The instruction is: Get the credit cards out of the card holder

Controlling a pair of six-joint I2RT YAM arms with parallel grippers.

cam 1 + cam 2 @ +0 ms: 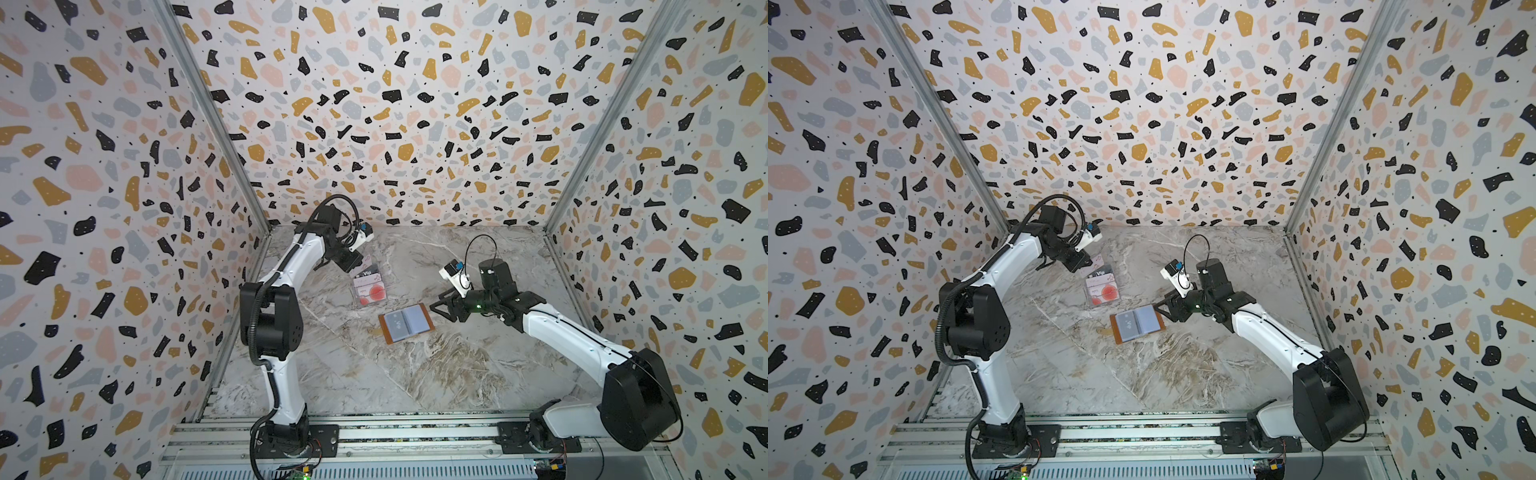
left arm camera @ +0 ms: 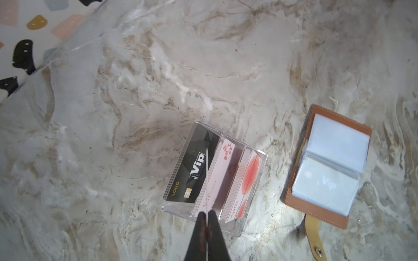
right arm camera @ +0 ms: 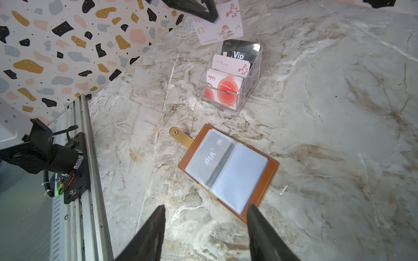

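Note:
The tan card holder (image 1: 406,323) (image 1: 1137,320) lies open on the marble, with bluish sleeves up and its snap tab to the left. A dark grey Vip credit card (image 3: 211,158) shows inside one sleeve. My left gripper (image 2: 207,213) (image 1: 353,264) is shut on a pale pink credit card (image 3: 219,24). That card appears edge-on as a thin white line (image 2: 206,171) in the left wrist view, above the clear case. My right gripper (image 3: 205,209) (image 1: 436,307) stands open and holds nothing, just off the holder's right edge (image 3: 255,203).
A clear plastic case (image 1: 369,286) (image 3: 230,79) behind the holder has dark Vip, pink and red-circle cards standing in its slots. Patterned walls close in three sides. An aluminium rail (image 1: 374,432) with both arm bases runs along the front.

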